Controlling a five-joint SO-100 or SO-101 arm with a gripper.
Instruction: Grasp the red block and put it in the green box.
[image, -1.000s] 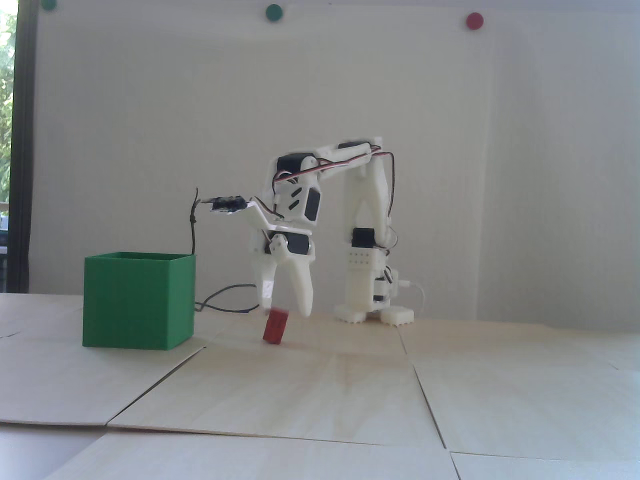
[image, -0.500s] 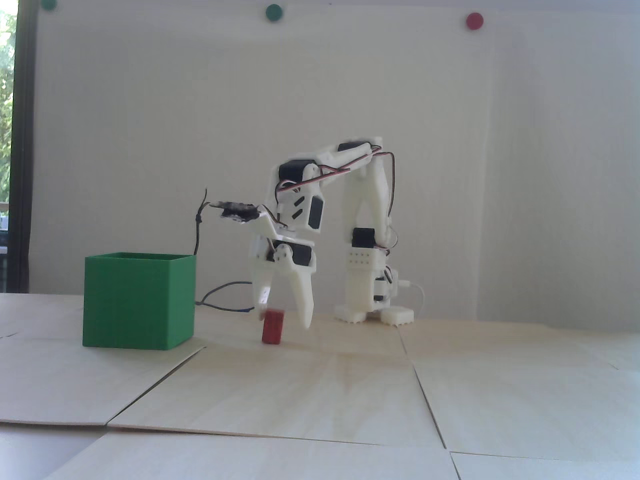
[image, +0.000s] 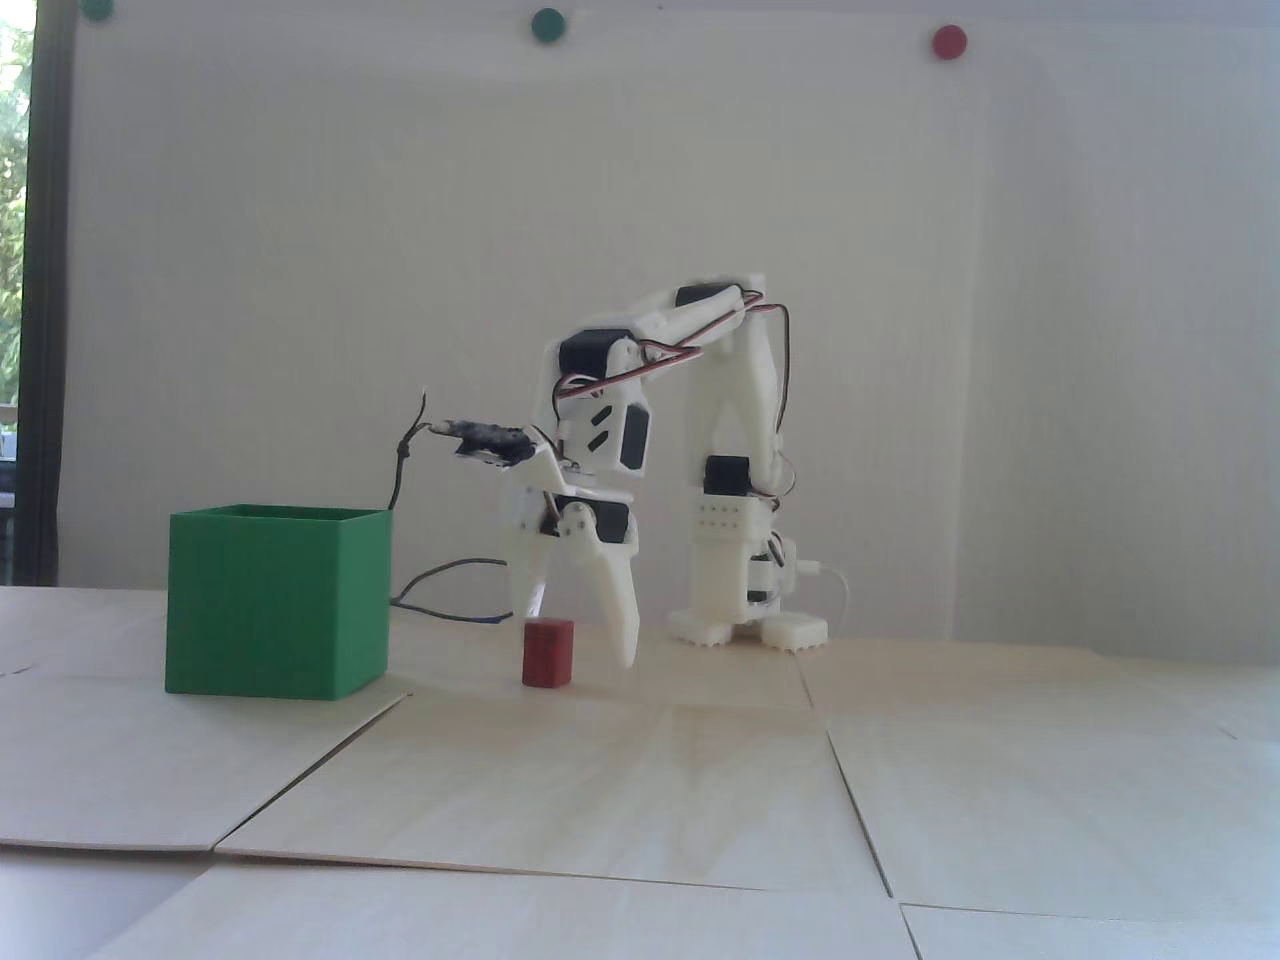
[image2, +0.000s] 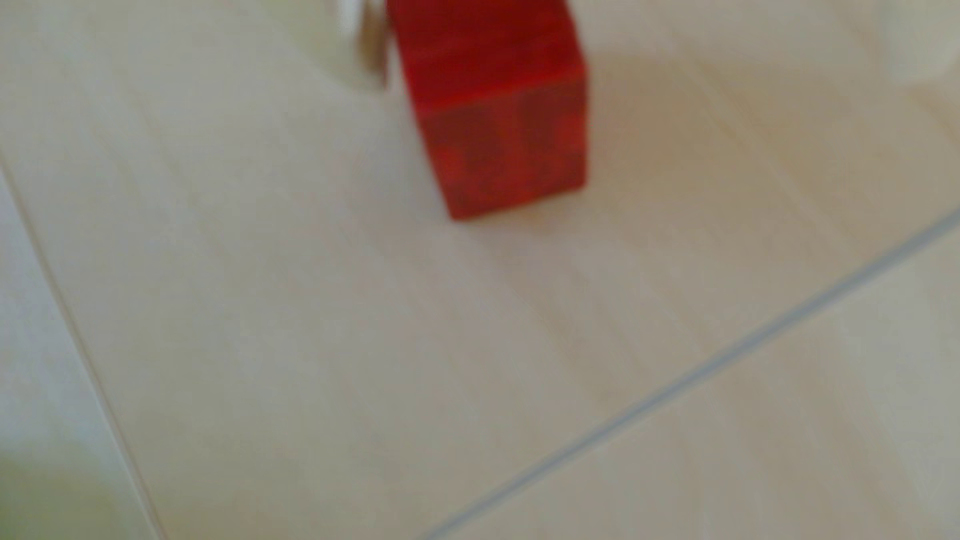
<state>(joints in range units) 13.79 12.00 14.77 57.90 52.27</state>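
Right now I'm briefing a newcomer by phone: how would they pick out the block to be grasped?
Find the big green box on the pale wooden table in the fixed view. Just to its right, under the white arm's open gripper, stands the red block. It is the only small red thing on the table.

The red block stands upright on the table, and it is our landmark. Straddling it is the gripper, jaws spread: one finger drops just behind its left top corner, the other hangs just right of it with a clear gap between. In front of the block, bare board all the way toward the camera. To its left, a strip of free table, then the green box walls off that side. A cable loops behind that gap. Behind and right of the block stands the arm's base.
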